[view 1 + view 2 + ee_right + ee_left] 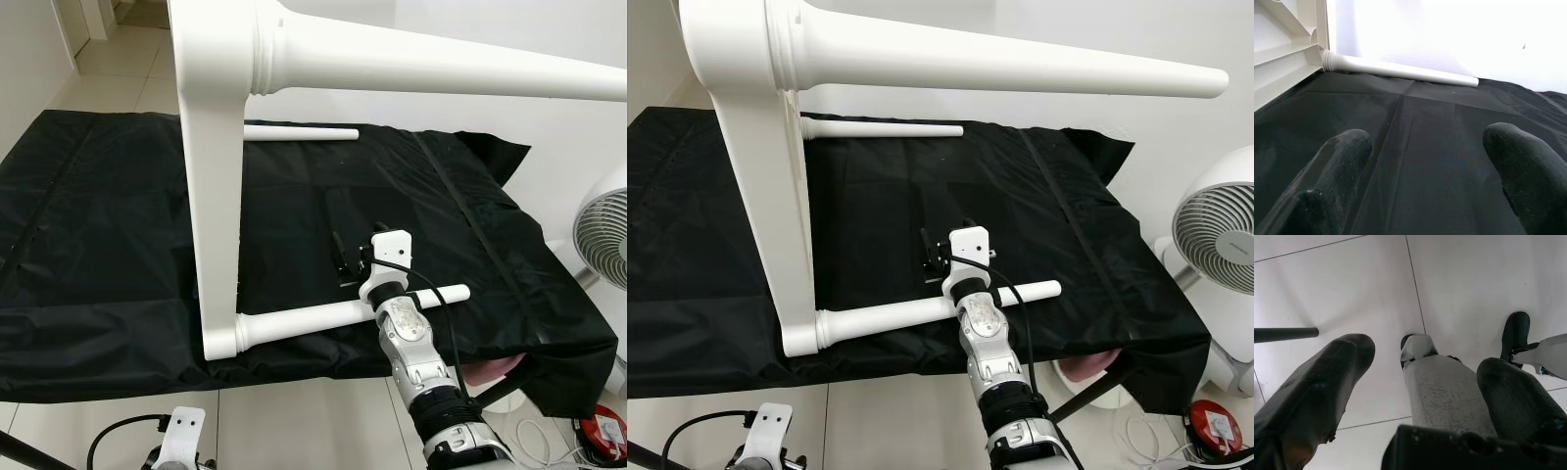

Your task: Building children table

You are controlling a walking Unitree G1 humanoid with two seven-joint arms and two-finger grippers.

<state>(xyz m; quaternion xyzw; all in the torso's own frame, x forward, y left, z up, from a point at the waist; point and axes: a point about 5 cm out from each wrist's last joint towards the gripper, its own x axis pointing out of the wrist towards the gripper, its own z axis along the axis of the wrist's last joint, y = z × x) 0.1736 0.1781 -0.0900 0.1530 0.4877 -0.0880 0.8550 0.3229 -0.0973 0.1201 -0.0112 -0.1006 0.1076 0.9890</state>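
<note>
While the white table frame (211, 196) lies on its side on the black sheet (98, 245), you've got the right gripper (345, 259) just past the frame's near leg (323, 318), w/ the arm crossing over that leg. Far leg (299, 132) rests at the sheet's back edge; top leg (441, 64) sticks out in the air. A fan (602, 235) stands right of the sheet.

L wrist view: left gripper (1422, 382) hangs over floor tiles (1352, 289), fingers spread.

R wrist view: fingers (1342, 161) spread apart over the sheet, nothing between, facing the far leg.
</note>
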